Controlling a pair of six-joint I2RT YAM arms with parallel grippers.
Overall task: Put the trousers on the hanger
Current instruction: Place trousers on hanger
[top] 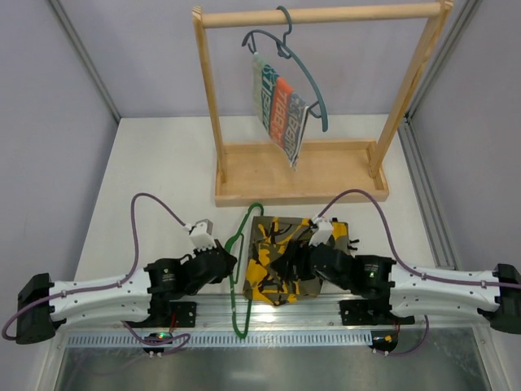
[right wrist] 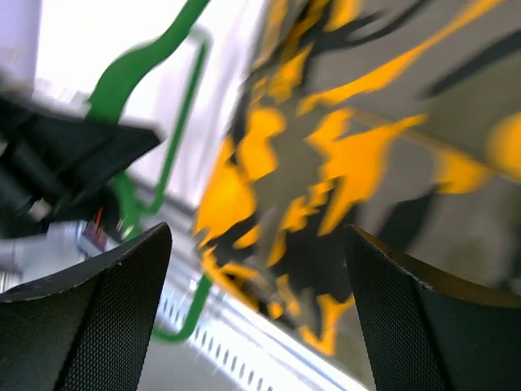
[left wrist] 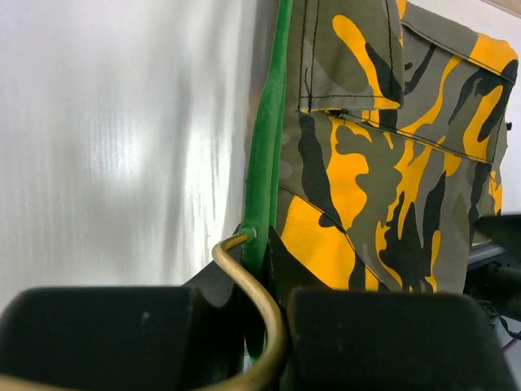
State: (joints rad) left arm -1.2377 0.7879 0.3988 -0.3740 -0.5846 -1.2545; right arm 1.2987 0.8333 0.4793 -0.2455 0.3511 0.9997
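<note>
The camouflage trousers (top: 281, 257) lie folded on the table between the two arms. The green wire hanger (top: 238, 273) lies along their left edge, partly over the table's near rail. My left gripper (top: 225, 259) is shut on the hanger's neck. In the left wrist view (left wrist: 264, 303) the metal hook (left wrist: 256, 293) curves between the fingers, the green wire (left wrist: 264, 163) runs ahead and the trousers (left wrist: 391, 163) lie right of it. My right gripper (top: 303, 261) is open over the trousers' middle. In the blurred right wrist view (right wrist: 256, 309) the trousers (right wrist: 342, 163) and the hanger (right wrist: 134, 69) show beyond it.
A wooden rack (top: 301, 175) stands at the back. A blue-grey hanger (top: 313, 94) with a striped cloth (top: 279, 106) hangs from its top bar. A slotted metal rail (top: 269, 338) runs along the near edge. Purple cables loop beside both arms.
</note>
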